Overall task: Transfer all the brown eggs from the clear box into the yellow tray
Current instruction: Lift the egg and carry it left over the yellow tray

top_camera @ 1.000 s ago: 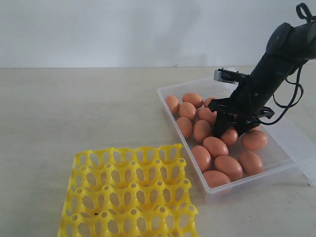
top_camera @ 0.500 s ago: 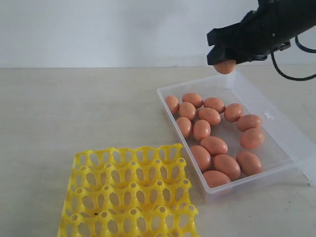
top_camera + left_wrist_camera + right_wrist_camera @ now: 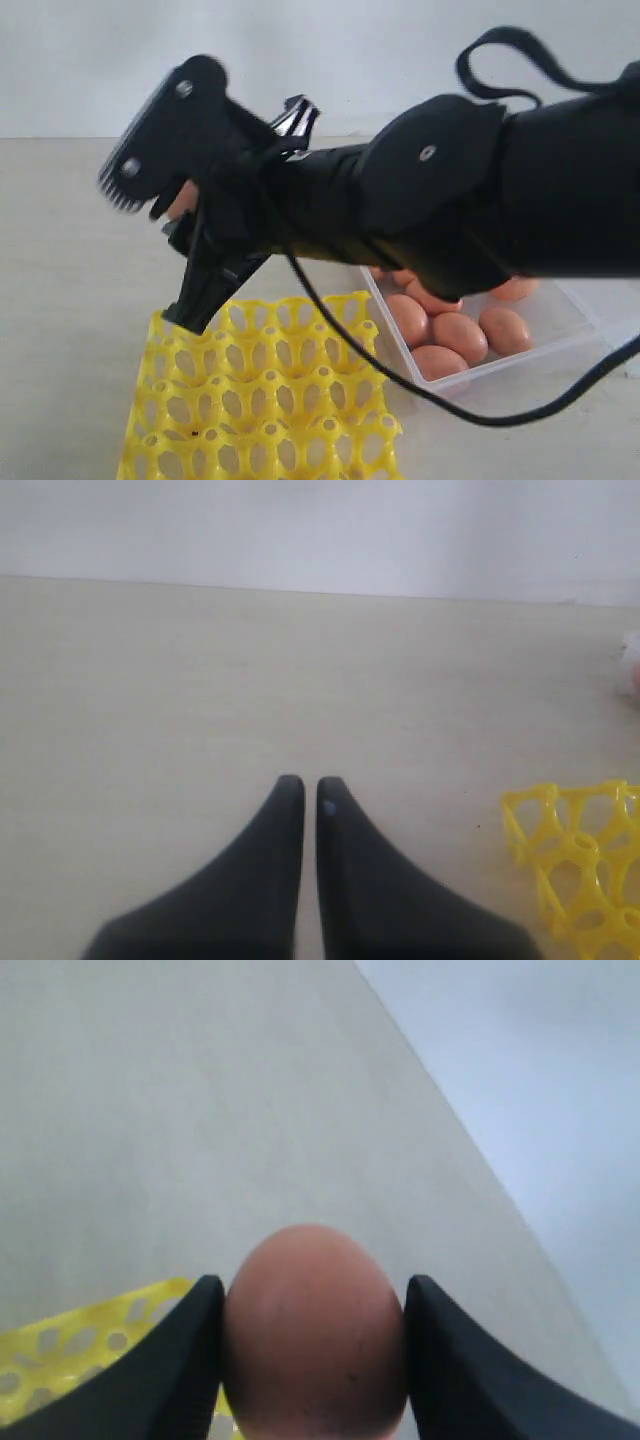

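Note:
My right gripper (image 3: 172, 222) is shut on one brown egg (image 3: 183, 200), held in the air over the far left corner of the yellow tray (image 3: 262, 400). In the right wrist view the egg (image 3: 315, 1330) fills the gap between both black fingers, with a corner of the tray (image 3: 70, 1345) below. The clear box (image 3: 560, 345) stands right of the tray, mostly hidden behind the right arm; several brown eggs (image 3: 462, 337) show in its near end. My left gripper (image 3: 303, 785) is shut and empty, in the air over the bare table, with a tray corner (image 3: 580, 860) beside it.
The right arm (image 3: 450, 200) stretches across the middle of the exterior view and trails a black cable (image 3: 400, 380) over the gap between tray and box. The beige table (image 3: 70, 260) runs back to a pale wall.
The right gripper closed on an egg in the box, lifted it out, and swung left across the table to above the tray's far corner. The box holds one egg fewer.

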